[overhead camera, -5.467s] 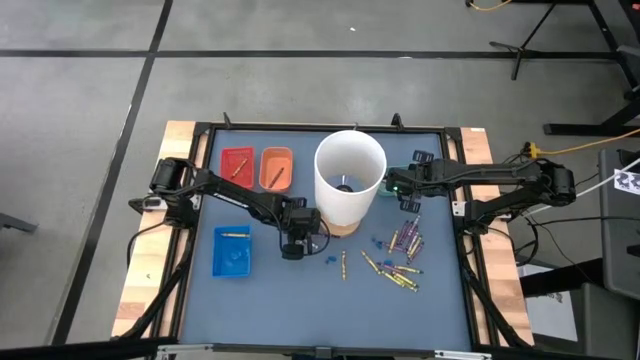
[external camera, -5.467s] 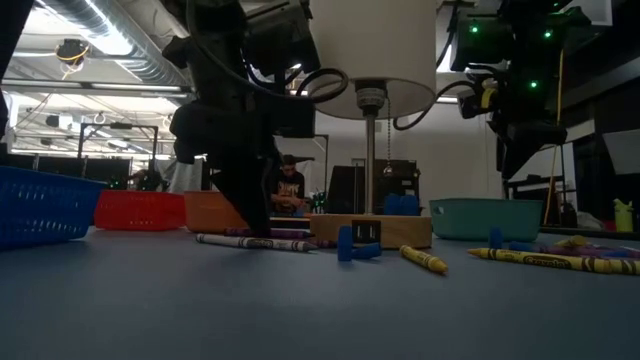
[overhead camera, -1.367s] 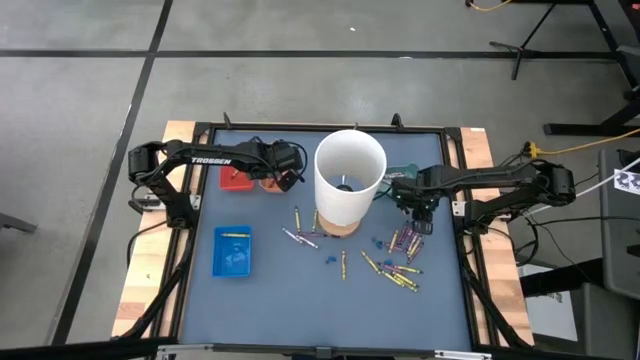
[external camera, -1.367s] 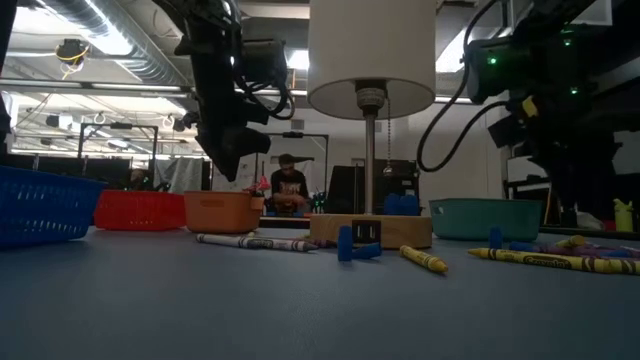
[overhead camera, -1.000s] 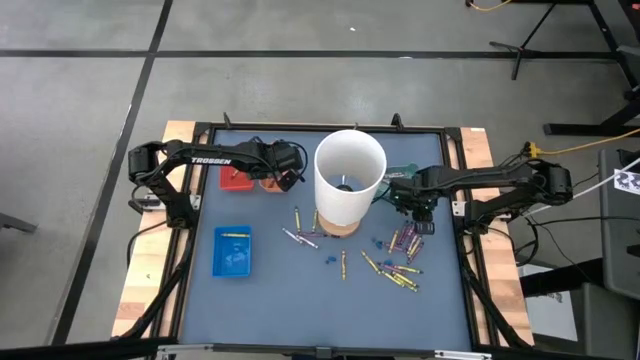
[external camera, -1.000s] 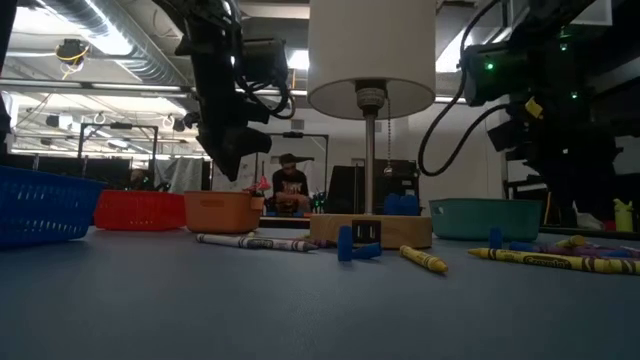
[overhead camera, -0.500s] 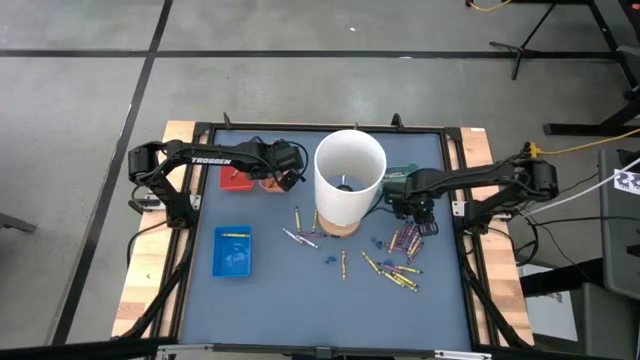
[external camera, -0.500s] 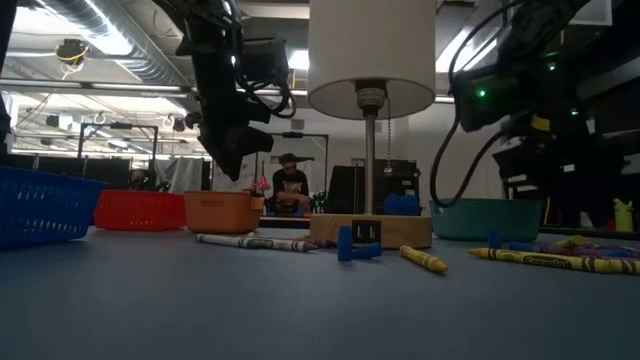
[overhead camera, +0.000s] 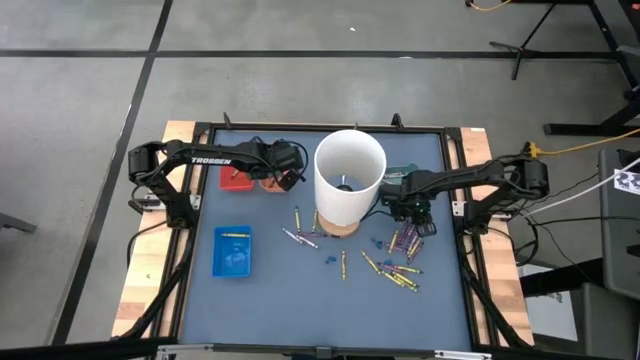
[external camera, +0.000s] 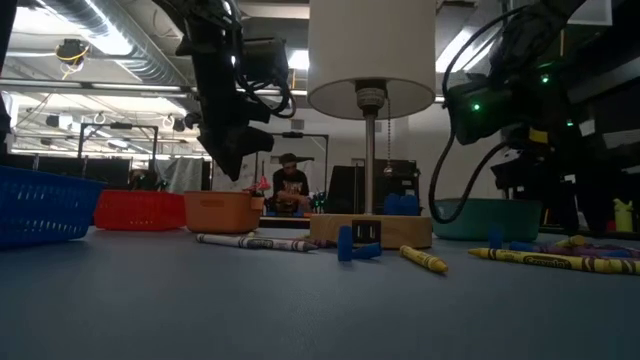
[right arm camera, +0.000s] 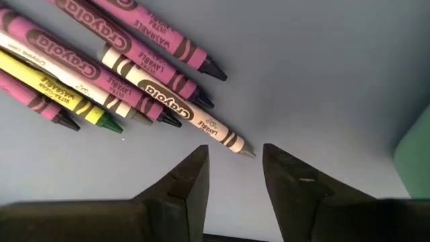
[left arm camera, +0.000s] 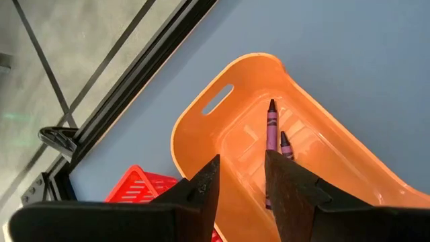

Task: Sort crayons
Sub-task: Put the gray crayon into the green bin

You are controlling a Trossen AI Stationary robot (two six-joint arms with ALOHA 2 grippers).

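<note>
Since a second ago only the right arm has shifted, its elbow drawing in while its gripper (overhead camera: 412, 208) sinks toward the crayon pile; the left arm has not stirred.

Nearest the front edge, loose crayons (overhead camera: 398, 275) lie scattered on the blue mat, yellow and purple ones mixed, with another small cluster (overhead camera: 299, 232) by the wooden base of the white lamp (overhead camera: 350, 168). A blue tray (overhead camera: 232, 251) on the left side holds one yellow crayon.

Farther back, the right gripper hangs low with its fingers (right arm camera: 190, 180) parted and empty, and the tip of a pale grey crayon (right arm camera: 181, 110) lies just ahead of the gap. That placement reads as lining up a pick from the edge of the pile, where one stick can be taken without dragging its purple neighbours (right arm camera: 144, 50). A teal tray (overhead camera: 400, 176) sits just behind it, its contents hidden.

At the far left the left gripper (overhead camera: 283, 172) hovers over the orange tray (left arm camera: 235, 128), fingers (left arm camera: 201, 188) apart and holding nothing; two purple crayons (left arm camera: 272, 131) lie in that tray, which suggests a drop completed. The red tray (overhead camera: 234, 175) beside it is partly covered by the arm.
</note>
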